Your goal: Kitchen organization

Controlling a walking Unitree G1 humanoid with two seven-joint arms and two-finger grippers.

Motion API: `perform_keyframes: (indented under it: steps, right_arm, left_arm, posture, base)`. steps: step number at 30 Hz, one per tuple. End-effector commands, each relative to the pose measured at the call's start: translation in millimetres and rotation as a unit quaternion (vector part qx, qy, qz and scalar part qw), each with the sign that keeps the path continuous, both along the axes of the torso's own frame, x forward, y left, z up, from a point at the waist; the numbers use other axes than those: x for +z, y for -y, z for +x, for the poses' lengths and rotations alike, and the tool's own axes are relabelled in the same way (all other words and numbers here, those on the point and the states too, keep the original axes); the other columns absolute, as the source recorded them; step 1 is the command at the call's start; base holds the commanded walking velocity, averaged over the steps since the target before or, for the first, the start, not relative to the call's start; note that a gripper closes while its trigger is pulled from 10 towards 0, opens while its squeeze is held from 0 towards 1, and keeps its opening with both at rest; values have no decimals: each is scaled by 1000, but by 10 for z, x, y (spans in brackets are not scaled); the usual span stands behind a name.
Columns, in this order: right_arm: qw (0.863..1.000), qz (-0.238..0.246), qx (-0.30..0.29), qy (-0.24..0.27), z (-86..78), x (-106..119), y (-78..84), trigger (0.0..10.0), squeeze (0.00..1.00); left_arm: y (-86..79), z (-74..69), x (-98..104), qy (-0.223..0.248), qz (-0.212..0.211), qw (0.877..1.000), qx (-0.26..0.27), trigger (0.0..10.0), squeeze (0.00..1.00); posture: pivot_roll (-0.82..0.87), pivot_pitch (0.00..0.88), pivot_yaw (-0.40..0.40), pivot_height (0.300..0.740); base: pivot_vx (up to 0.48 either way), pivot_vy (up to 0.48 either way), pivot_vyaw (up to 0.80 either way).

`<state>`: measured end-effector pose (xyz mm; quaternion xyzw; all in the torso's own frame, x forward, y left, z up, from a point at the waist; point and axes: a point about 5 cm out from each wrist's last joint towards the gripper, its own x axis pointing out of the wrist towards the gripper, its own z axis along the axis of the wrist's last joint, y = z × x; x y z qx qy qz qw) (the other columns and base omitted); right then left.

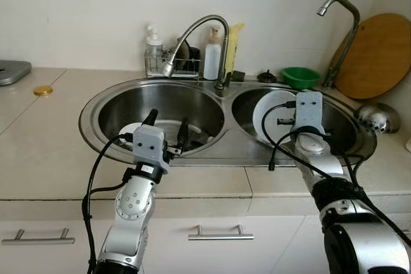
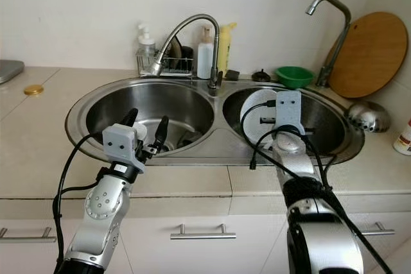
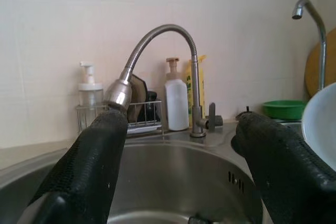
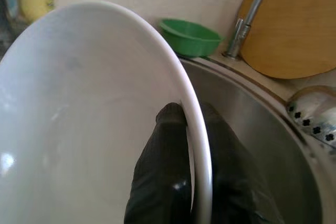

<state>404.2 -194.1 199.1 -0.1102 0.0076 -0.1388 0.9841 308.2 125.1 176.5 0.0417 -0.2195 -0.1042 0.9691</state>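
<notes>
A white plate (image 1: 270, 112) is held up on edge above the right basin of the steel double sink (image 1: 221, 149). My right gripper (image 4: 189, 116) is shut on the plate's rim (image 4: 202, 145), one black finger on each face. My left gripper (image 1: 167, 125) is open above the front of the left basin with nothing between its fingers (image 3: 92, 166). Just beyond it, low in the left basin, lie a white dish (image 1: 130, 130) and a dark item (image 1: 199, 137).
A bendy tap (image 1: 199, 30) arches over the left basin, and a taller tap (image 1: 343, 24) stands at the right. Behind are a wire rack with bottles (image 1: 170, 62), a green bowl (image 1: 300, 76), a round wooden board (image 1: 379, 52) and a metal strainer (image 1: 376, 117). A gold lid (image 1: 43, 90) lies on the left counter.
</notes>
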Motion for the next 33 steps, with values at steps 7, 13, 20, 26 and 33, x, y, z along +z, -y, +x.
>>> perform_keyframes:
  steps: [7, 13, 20, 26, 33]
  right_arm:
    - [984, -164, 67, -11, 85, 47, -190, 10000, 0]
    - [967, -235, 91, -22, 97, 18, -275, 10000, 0]
    - [965, -198, 140, -95, 47, -267, -323, 10000, 0]
    - [968, -172, 141, -113, 16, -363, -279, 10000, 1000]
    - [976, -148, 128, -97, 23, -318, -222, 10000, 1000]
  left_arm:
    - [6, 11, 27, 2, 3, 1000, 1, 10000, 0]
    - [0, -7, 9, 0, 5, 1000, 4, 10000, 0]
    - [8, -6, 0, -2, 6, 1000, 2, 10000, 0]
    - [15, -4, -13, -5, 7, 1000, 1, 10000, 0]
    - [19, 0, -15, -6, 8, 1000, 0, 10000, 0]
  posture:
    - [85, 0, -77, 740]
    - [97, 0, -83, 740]
    - [92, 0, -79, 740]
    - [91, 0, -77, 740]
    - [89, 0, -76, 740]
  base:
    - [0, 0, 0]
    - [0, 0, 0]
    - [0, 0, 0]
    - [0, 0, 0]
    - [0, 0, 0]
